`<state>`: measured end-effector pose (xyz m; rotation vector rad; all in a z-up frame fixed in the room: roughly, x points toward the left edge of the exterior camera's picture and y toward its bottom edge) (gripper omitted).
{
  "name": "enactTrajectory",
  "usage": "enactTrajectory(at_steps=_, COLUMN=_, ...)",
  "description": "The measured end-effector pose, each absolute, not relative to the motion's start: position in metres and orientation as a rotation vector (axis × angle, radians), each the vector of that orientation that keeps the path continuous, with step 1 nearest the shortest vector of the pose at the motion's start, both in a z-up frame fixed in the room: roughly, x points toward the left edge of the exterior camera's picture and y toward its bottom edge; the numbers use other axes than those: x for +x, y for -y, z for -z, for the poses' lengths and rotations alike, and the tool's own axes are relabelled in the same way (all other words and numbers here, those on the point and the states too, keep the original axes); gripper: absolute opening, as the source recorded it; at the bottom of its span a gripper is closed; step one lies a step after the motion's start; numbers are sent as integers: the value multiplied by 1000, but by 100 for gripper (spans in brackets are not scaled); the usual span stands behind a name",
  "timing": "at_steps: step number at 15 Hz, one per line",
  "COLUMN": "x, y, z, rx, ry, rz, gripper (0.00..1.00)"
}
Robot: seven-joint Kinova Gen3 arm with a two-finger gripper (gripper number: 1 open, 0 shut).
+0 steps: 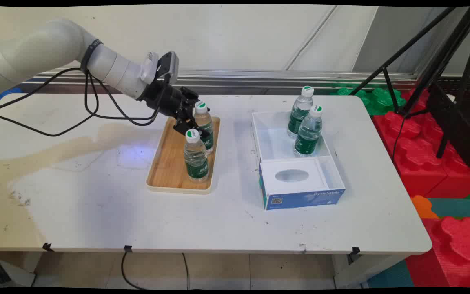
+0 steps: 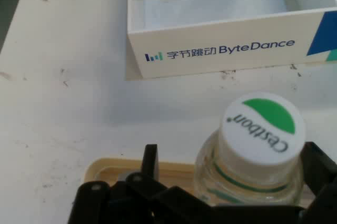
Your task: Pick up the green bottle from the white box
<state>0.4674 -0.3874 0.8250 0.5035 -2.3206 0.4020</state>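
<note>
Across the frame's middle, the white table (image 1: 96, 196) is carrying a flat wooden tray (image 1: 169, 163) and a white cardboard box (image 1: 300, 188). My gripper (image 1: 190, 122) is spreading its fingers around the rear bottle (image 1: 203, 122). Smooth, round plastic could slip or tip, knocking the front bottle (image 1: 196, 157).

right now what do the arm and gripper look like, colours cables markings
The arm is smooth, rounded and white, with a dark band round it near the wrist. Thin black cables hang from that band in loose loops. A pale grey boxy module sits on the wrist. The gripper is black, with a jointed linkage and two fingers. No lettering shows on it.
</note>
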Motion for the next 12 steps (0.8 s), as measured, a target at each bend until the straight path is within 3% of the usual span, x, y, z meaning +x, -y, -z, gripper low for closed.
enactTrajectory(at_steps=12, x=480, y=376, z=-864, rx=560, ry=2268, rz=-408, gripper=100)
